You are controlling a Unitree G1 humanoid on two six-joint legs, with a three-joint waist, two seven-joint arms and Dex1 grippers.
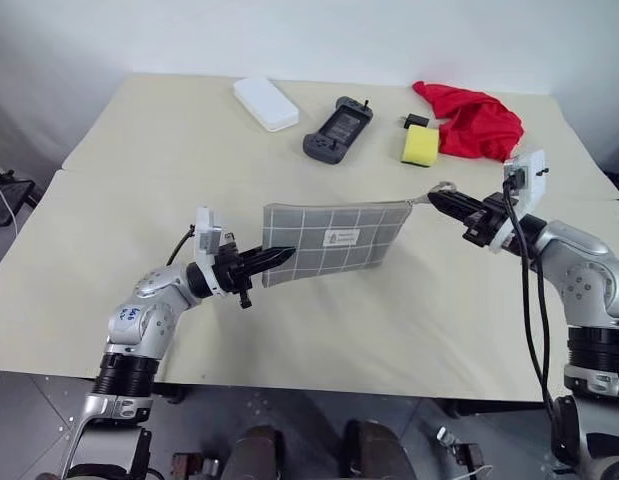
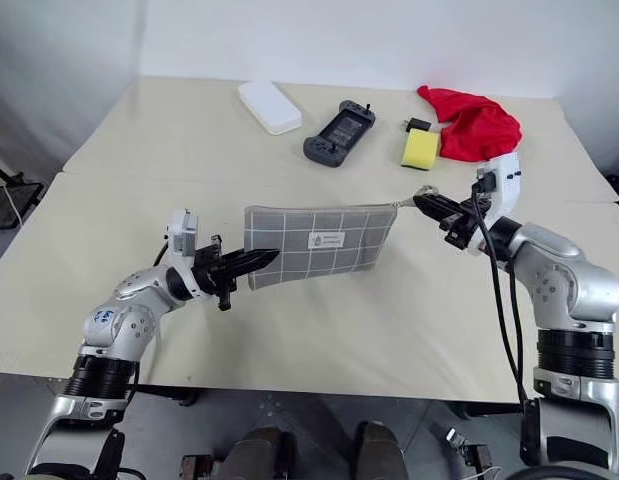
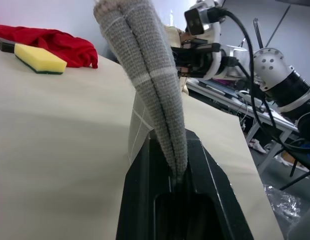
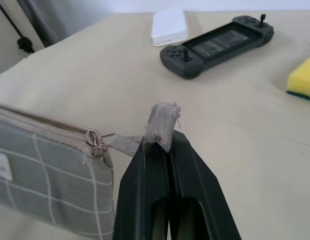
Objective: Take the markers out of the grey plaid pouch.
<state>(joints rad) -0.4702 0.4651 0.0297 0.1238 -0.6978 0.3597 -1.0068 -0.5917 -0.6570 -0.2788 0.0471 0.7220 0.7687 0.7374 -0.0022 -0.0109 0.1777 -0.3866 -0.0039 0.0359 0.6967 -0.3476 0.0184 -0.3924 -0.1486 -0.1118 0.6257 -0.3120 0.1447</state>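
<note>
The pouch (image 1: 334, 240) hangs in the air above the bench (image 1: 139, 200), stretched between the two grippers with its long edge roughly level and its white label facing the head camera. The left gripper (image 1: 279, 257) has its fingers closed on the pouch's lower left corner; in the left wrist view the grey fabric (image 3: 155, 90) rises pinched between the two black fingers (image 3: 139, 200). The right gripper (image 1: 436, 199) has its fingers closed on a small grey pull tab (image 4: 162, 122) at the pouch's upper right corner, next to the zipper ring (image 4: 96, 142). The zipper edge runs along the top of the pouch, and it cannot be told whether it is open. No marker can be made out.

Beyond the pouch, on the bench, lie a white box (image 1: 266, 103), a dark game controller (image 1: 338, 130) right of the box, a yellow sponge (image 1: 420, 145) further right, and a red cloth (image 1: 471, 120) touching the sponge. All four lie well apart from the pouch.
</note>
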